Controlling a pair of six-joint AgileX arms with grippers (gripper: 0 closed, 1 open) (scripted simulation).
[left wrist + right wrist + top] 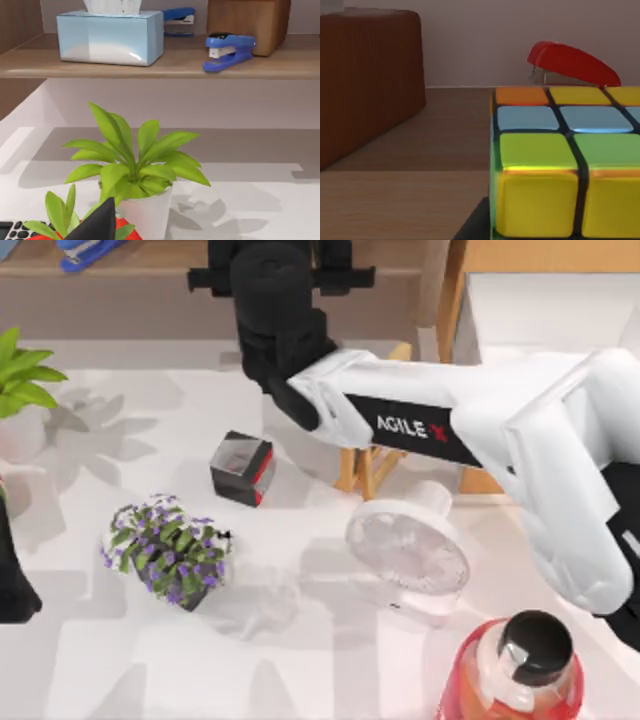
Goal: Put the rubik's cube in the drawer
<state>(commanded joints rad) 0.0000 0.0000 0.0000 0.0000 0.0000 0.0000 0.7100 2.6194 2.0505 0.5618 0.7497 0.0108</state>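
White table (300, 640) carries a black cube (242, 468) with red edge, purple flower pot (168, 550) standing upright, small white fan (408, 545), red bottle (520, 675) at near right, green plant (20, 390) far left. Wooden shelf (175, 62) at the far side holds tissue box (110, 36), blue stapler (228, 50), rubik's cube (565, 165), red stapler (572, 62).

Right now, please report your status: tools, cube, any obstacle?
Right arm stretched over the shelf; left one parked at the table's left edge. Rubik's cube close before the right wrist camera, on wood. Drawer open.
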